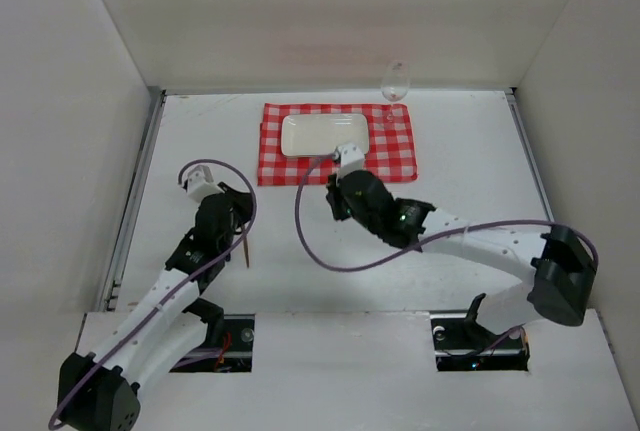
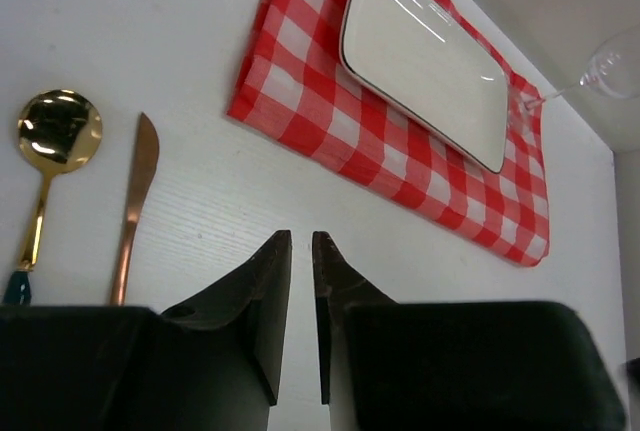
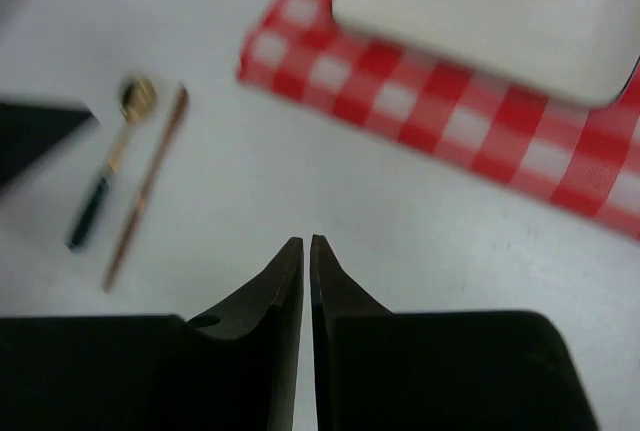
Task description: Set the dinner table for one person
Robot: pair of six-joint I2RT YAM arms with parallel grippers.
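Plainly, the left claw point(image 2: 301, 236) is pinched down to a thin slit with nothing between its tips, hanging above bare worktop point(image 1: 480, 181). The right claw point(image 3: 306, 241) is clenched just as tight, its tips all but meeting, also empty and clear of the surface.

From the top external view the large white worktop fills the middle of the frame, with a red-and-white checked cloth point(image 1: 337, 143) at upper centre and a white rectangular plate point(image 1: 324, 134) lying on it. A clear wine glass point(image 1: 396, 81) stands at the cloth's upper right corner. The right arm reaches in from the lower right, its claw just below the cloth's lower edge. The left arm comes up from the lower left and covers most of the cutlery, so only a sliver of the knife point(image 1: 247, 248) shows beside it.

Both wrist views show what the arm hides. A gold spoon point(image 2: 58, 131) with a dark green handle lies on the bare worktop at the left of the frame. The copper-toned knife lies just beside it. Both are well left of the cloth. The right wrist view is blurred.
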